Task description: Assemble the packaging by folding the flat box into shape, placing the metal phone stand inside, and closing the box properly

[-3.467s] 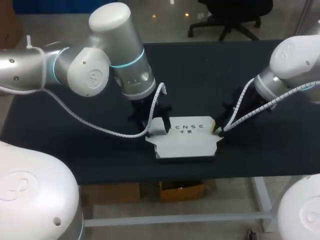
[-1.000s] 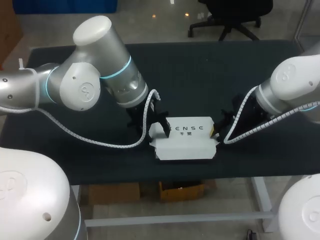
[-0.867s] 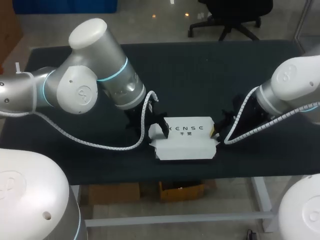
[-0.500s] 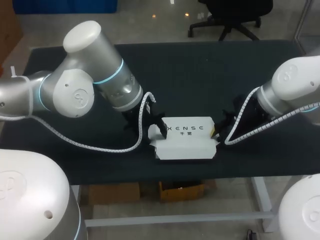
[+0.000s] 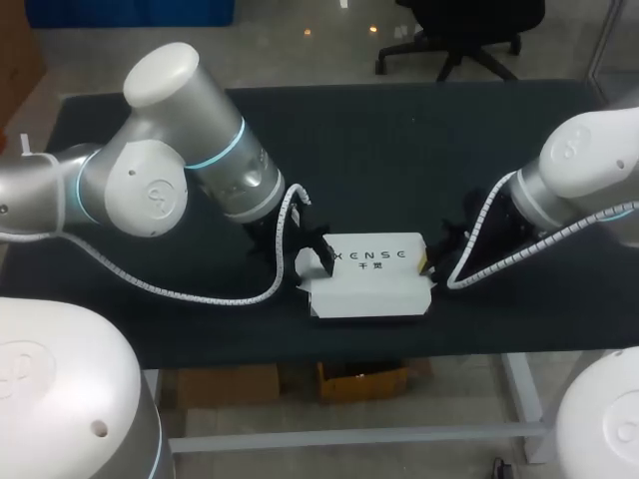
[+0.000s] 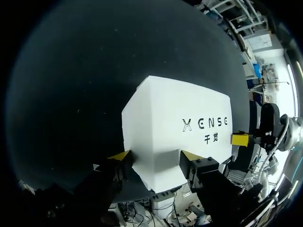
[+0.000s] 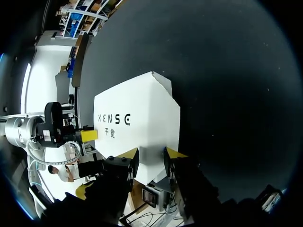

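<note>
Holding the box (image 5: 374, 271) by its right end only. It sits on the black table (image 5: 399, 150), near the front edge and about mid-width, long side across, printed face up. It reads as a folded-up shape, not a flat sheet: the head view shows a white top face with a white front face below it. Small tabs (image 5: 303, 285) stick out at its two front corners. Can't tell whether the lid is tucked in.

My left gripper (image 6: 156, 156) is at the box's left end, low over the table. In the left wrist view the end of the box is between the two yellow tips, one tip on each side. So it's around the box's end but not clamped yet, fingers fairly wide apart.

My right gripper (image 7: 151, 152) is at the box's right end, facing the left one. The right wrist view shows a narrower piece of the white end between the tips, both touching it. Clamped on the box, with a smaller gap than the left.

Each wrist view shows the other gripper's yellow tip at the far end of the box. The left arm (image 5: 180, 170) comes in from the left, its white cable (image 5: 200, 286) looping low over the table. The right arm (image 5: 589, 170) comes in from the right. The box's inside is hidden in all three views.
</note>
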`<state>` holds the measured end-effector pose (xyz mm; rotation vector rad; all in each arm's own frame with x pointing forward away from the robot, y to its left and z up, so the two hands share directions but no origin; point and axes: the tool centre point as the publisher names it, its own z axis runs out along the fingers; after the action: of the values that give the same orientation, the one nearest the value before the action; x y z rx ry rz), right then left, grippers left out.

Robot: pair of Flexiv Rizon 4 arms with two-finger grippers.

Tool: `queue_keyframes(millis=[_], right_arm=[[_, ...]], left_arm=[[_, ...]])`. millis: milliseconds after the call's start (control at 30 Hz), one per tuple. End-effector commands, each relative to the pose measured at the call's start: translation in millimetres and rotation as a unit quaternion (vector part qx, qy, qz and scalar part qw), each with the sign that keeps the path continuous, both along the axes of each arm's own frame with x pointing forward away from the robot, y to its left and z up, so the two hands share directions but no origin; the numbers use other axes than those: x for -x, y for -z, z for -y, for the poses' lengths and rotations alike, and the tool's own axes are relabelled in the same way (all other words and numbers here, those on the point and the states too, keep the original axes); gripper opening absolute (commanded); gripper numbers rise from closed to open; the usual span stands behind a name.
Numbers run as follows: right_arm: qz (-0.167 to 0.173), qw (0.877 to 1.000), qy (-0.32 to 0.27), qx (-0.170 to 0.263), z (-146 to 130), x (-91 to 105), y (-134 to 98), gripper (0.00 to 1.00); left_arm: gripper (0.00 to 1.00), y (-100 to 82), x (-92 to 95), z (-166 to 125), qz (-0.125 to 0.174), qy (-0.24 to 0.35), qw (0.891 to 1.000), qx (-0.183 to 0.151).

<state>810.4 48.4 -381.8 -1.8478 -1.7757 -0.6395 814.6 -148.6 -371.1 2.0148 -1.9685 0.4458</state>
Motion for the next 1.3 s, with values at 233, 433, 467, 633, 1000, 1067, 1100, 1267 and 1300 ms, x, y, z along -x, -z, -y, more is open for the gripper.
queue_keyframes(millis=[233,433,467,633,1000,1067,1100,1267,1300], right_arm=[[-0.004,1.000,-0.006,-0.002,-0.7,0.9,1.5,0.33],[-0.005,1.000,-0.007,-0.002,0.5,1.2,-0.2,0.33],[-0.005,1.000,-0.007,-0.002,0.5,1.2,-0.2,0.34],[-0.005,1.000,-0.007,-0.002,0.5,1.2,-0.2,0.38],[-0.005,1.000,-0.007,-0.002,0.5,1.2,-0.2,0.36],[-0.005,1.000,-0.007,-0.002,0.5,1.2,-0.2,0.39],[-0.005,1.000,-0.007,-0.002,0.5,1.2,-0.2,0.39],[-0.005,1.000,-0.007,-0.002,0.5,1.2,-0.2,0.38],[-0.005,1.000,-0.007,-0.002,0.5,1.2,-0.2,0.38]], left_arm=[[0.58,1.1,0.1,0.7,0.000,-0.003,1.000,0.001],[0.58,0.1,-2.2,-1.7,-0.005,-0.008,1.000,-0.002],[0.59,0.1,-2.2,-1.7,-0.005,-0.008,1.000,-0.002],[0.56,0.1,-2.2,-1.7,-0.005,-0.008,1.000,-0.002],[0.58,0.1,-2.2,-1.7,-0.005,-0.008,1.000,-0.002],[0.49,0.1,-2.2,-1.7,-0.005,-0.008,1.000,-0.002],[0.49,0.1,-2.2,-1.7,-0.005,-0.008,1.000,-0.002],[0.48,0.1,-2.2,-1.7,-0.005,-0.008,1.000,-0.002],[0.47,0.1,-2.2,-1.7,-0.005,-0.008,1.000,-0.002]])
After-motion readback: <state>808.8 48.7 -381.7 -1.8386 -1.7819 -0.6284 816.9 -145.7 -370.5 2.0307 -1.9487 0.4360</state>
